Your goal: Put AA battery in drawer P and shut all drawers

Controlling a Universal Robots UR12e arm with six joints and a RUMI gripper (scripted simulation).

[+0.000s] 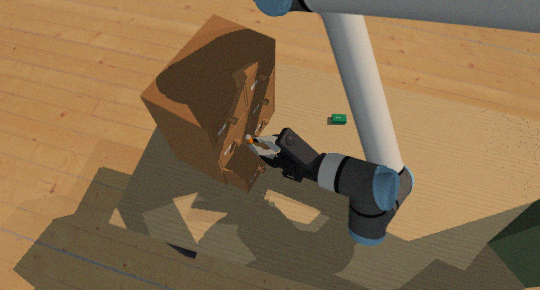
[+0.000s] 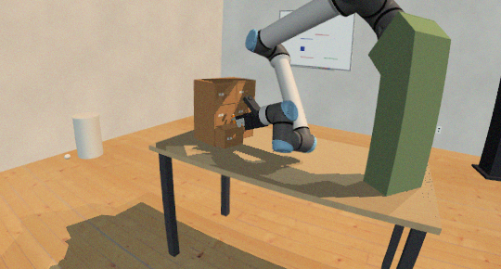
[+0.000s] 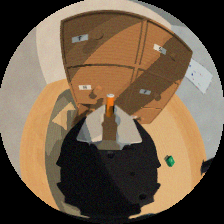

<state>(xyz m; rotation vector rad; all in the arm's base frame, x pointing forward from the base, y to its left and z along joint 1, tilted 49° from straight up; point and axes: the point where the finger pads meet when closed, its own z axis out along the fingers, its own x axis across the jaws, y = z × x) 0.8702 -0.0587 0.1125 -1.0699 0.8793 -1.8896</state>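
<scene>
The AA battery (image 1: pixel 249 138) (image 2: pixel 234 121) (image 3: pixel 110 103), orange with a pale end, sticks out from the jaws of my gripper (image 1: pixel 253 143) (image 3: pixel 109 105), which is shut on it. The brown chest (image 1: pixel 200 61) (image 2: pixel 204 109) (image 3: pixel 110 52) stands upright at the table's far end. One bottom drawer (image 1: pixel 243 178) (image 2: pixel 229 136) is pulled out. The battery is in front of the chest face, above or beside that open drawer; the exact offset is unclear. The other drawers look shut or nearly so. The labels are too blurred to read surely; my gripper hides part of the lower front.
A small green block (image 1: pixel 339 119) (image 3: pixel 170 161) lies on the table (image 1: pixel 440 156) (image 2: pixel 343 159), to the chest's right in the top view. A tall green pillar (image 1: pixel 522 246) (image 2: pixel 404 103) stands at the opposite end. My forearm spans above the table.
</scene>
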